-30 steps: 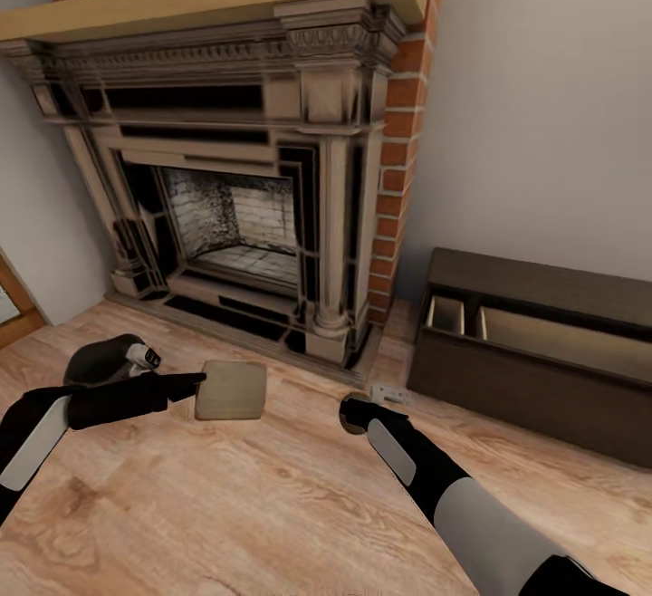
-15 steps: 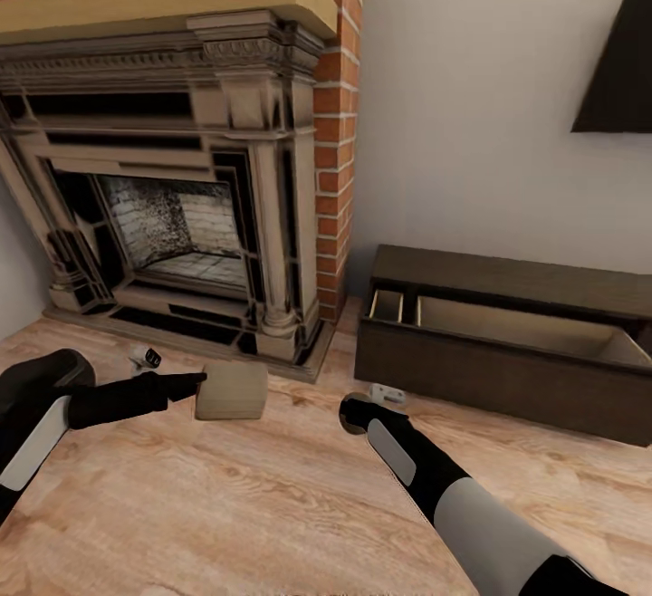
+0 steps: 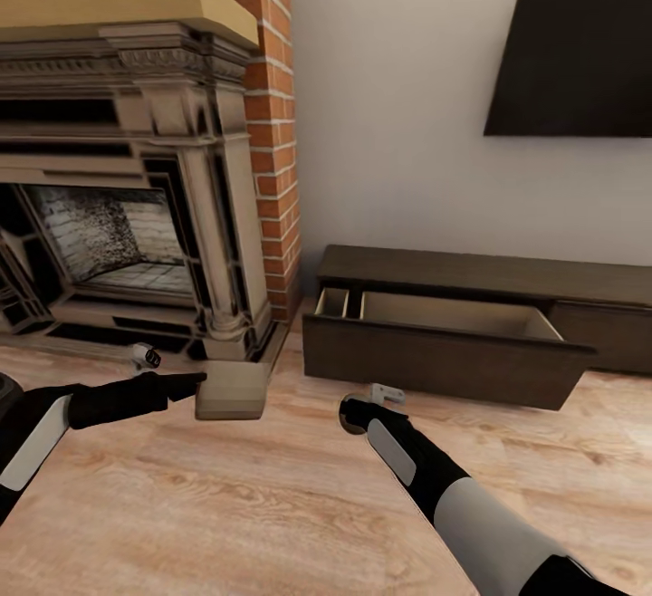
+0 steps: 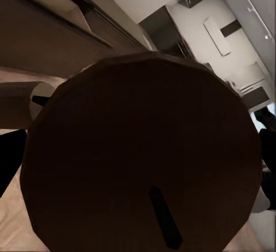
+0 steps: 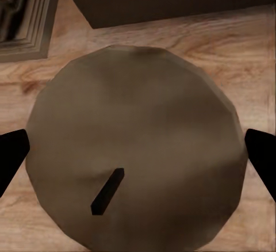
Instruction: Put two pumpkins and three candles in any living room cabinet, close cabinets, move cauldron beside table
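**Both arms carrying candles, open cabinet drawer ahead**

Here's the head view: the left gripper (image 3: 201, 385) is out in front with a stubby beige-tan cylinder candle (image 3: 232, 390) pinched at its tip, the candle lying on its side above the light wooden plank floor (image 3: 272, 505). In the left wrist view that candle's round face (image 4: 144, 154) sits between the dark fingers (image 4: 11, 160), its small dark wick pointing at the camera, so the fingers are clamped on it.

Over on the other side, the right gripper (image 3: 355, 415) has a second tan candle (image 5: 135, 148). The right wrist view shows its wick end clearly, with black fingers (image 5: 12, 154) pressed against both flanks. In the head view only a sliver of it peeks out at the gripper's tip.

Straight ahead stands the long, low dark brown wooden cabinet (image 3: 489, 274) against the pale wall, its drawer (image 3: 435, 356) pulled out, lighter inside and split by a divider. To its left is the ornate grey-brown fireplace (image 3: 118, 179) with red brick column. A flat black screen (image 3: 570, 57) hangs on the wall above the cabinet.
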Available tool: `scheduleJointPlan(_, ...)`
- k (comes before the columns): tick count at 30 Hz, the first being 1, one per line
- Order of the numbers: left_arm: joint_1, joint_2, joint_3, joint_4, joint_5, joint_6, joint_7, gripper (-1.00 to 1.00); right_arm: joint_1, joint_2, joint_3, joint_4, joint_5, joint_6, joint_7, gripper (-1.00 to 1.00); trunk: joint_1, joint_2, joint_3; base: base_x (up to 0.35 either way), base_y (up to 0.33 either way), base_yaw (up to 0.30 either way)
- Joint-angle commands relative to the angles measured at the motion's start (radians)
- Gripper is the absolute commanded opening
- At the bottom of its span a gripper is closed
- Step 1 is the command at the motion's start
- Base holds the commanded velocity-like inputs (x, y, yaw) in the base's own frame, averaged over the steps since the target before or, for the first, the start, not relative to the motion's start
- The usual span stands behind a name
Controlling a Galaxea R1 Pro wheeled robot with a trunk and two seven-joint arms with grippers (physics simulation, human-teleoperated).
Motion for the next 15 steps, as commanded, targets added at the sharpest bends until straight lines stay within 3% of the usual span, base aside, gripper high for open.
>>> scheduleJointPlan(1,-0.001,0.001,-0.001,-0.001,0.009,0.009,-0.001,-1.00,-0.001,-0.001,0.005,-0.002,-0.005,0.002,-0.008,-1.00,0.000,0.000,0.000,-0.099,-0.267,-0.235)
scheduleJointPlan(10,-0.001,0.001,-0.001,0.001,0.010,0.009,-0.001,-1.00,-0.001,-0.001,0.004,-0.003,-0.005,0.002,-0.008,-1.00,0.000,0.000,0.010,-0.028,-0.278,-0.234)
scheduleJointPlan(15,-0.001,0.001,-0.001,0.001,0.009,0.009,0.000,-1.00,-0.001,-0.001,0.007,-0.005,-0.005,0.002,-0.008,-1.00,0.000,0.000,0.012,-0.001,-0.303,-0.078)
